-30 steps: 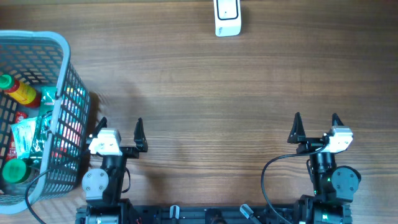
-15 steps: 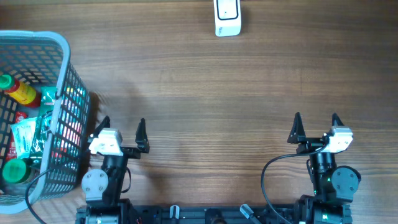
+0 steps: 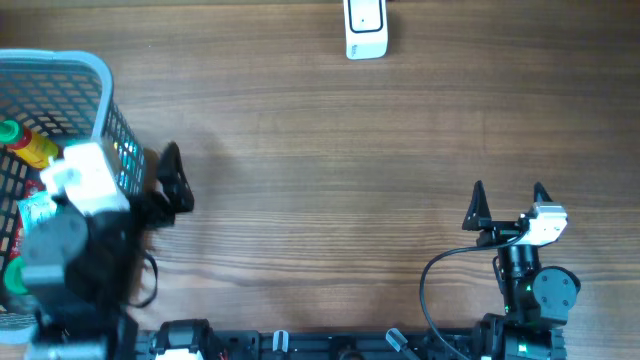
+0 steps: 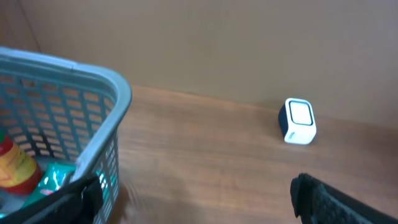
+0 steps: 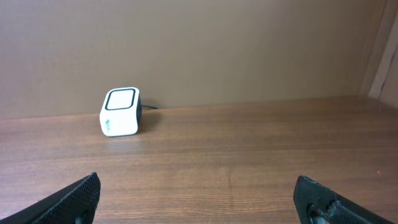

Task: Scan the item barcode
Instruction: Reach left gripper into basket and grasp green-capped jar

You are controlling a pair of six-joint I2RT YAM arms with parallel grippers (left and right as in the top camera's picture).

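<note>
The step in hand looks like the fetch: no item is out yet, and the left claw hangs over the right wall of the basket at the left edge of the surface. Its jaws are spread wide and hold nothing. The right claw sits low at the near right, equally wide and empty, well apart from everything. The scanner, a small white box with a dark-framed window on its face, stands at the far edge near the middle, far from both arms. Anything to be scanned is inside the basket: a red bottle with a yellow band and a green top lies against the left side, a green packet lies nearer the arm, and a green cap shows at the near corner. Other bright packs press against the mesh, too jumbled to name. No barcode shows on any of them. The next move probably calls for the left claw to dip past the rim and close on one item; the bottle seems the plainest target, though round and likely to roll between the jaws. It would then need lifting clear of the wall, carrying across the surface and turning until its code faces the scanner's window.
</note>
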